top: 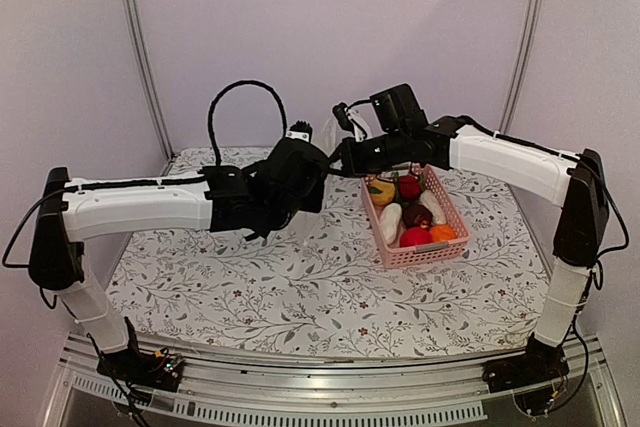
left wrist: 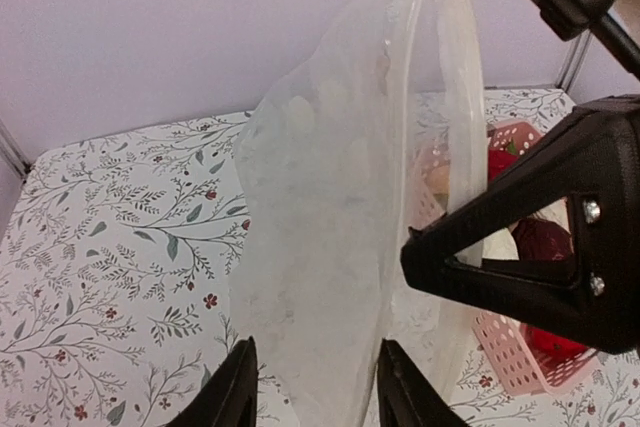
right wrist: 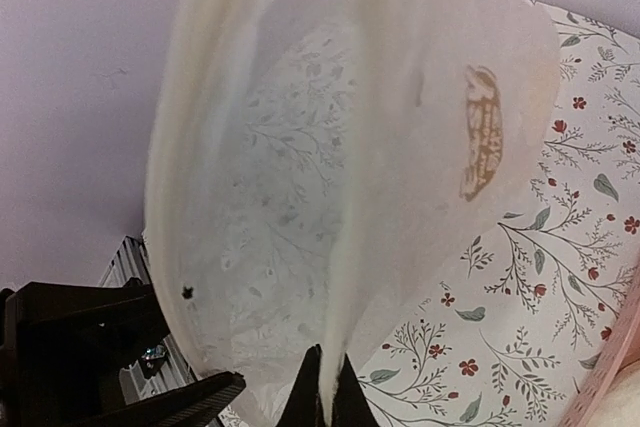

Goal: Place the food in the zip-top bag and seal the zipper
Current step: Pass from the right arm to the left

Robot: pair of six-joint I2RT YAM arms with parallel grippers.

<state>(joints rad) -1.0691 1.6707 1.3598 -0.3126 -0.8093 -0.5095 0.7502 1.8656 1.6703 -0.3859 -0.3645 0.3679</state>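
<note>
The clear zip-top bag (left wrist: pixel 330 197) hangs in the air between both grippers, above the flowered table; it fills the right wrist view (right wrist: pixel 330 147). My right gripper (right wrist: pixel 327 397) is shut on a thin folded edge strip of the bag, and shows as a black triangle in the left wrist view (left wrist: pixel 520 257). My left gripper (left wrist: pixel 318 392) is open, its fingers (left wrist: pixel 238 387) straddling the bag's lower part. The food (top: pixel 412 212), red, orange, white, yellow and dark pieces, lies in the pink basket (top: pixel 420 252). In the top view the bag is mostly hidden behind the grippers.
The pink basket stands right of centre on the table, just right of the hanging bag (left wrist: pixel 510 357). A black cable loop (top: pixel 245 97) rises above the left arm. Metal frame posts (top: pixel 140 47) stand at the back corners.
</note>
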